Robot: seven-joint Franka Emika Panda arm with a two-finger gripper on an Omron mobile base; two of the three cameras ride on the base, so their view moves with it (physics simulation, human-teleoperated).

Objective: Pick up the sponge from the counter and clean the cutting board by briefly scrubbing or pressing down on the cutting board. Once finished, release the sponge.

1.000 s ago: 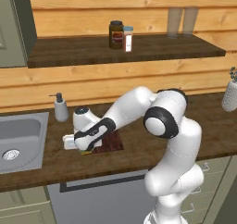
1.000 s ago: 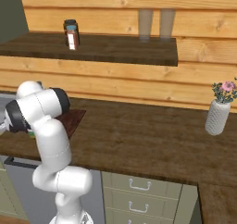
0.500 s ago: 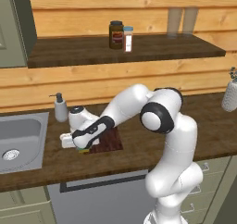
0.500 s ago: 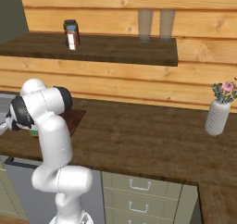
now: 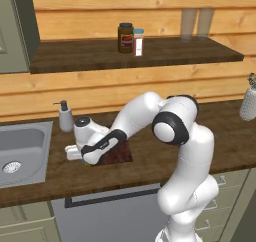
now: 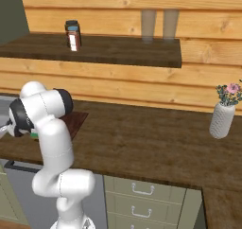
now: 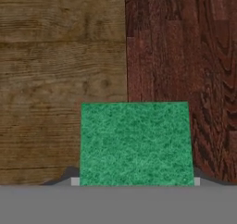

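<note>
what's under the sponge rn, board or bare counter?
Both, in the hand view: the sponge straddles the edge where the cutting board meets the counter. Whether it touches them can't be told; its underside is hidden.

We count one sponge [image 7: 136, 142], one board [image 5: 116, 153] and one sink [image 5: 22, 151] — above the counter [image 6: 156, 147], two jars [image 5: 130, 37], two glasses [image 6: 157, 24]; one vase [image 6: 222, 119], one dispenser [image 5: 65, 117].

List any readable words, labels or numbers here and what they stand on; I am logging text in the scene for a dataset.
No text can be read.
The dark jar on the wall shelf bears a label, too blurred to read.
The small reddish bottle beside it bears a white label, no legible letters.
The soap dispenser is plain.
</note>
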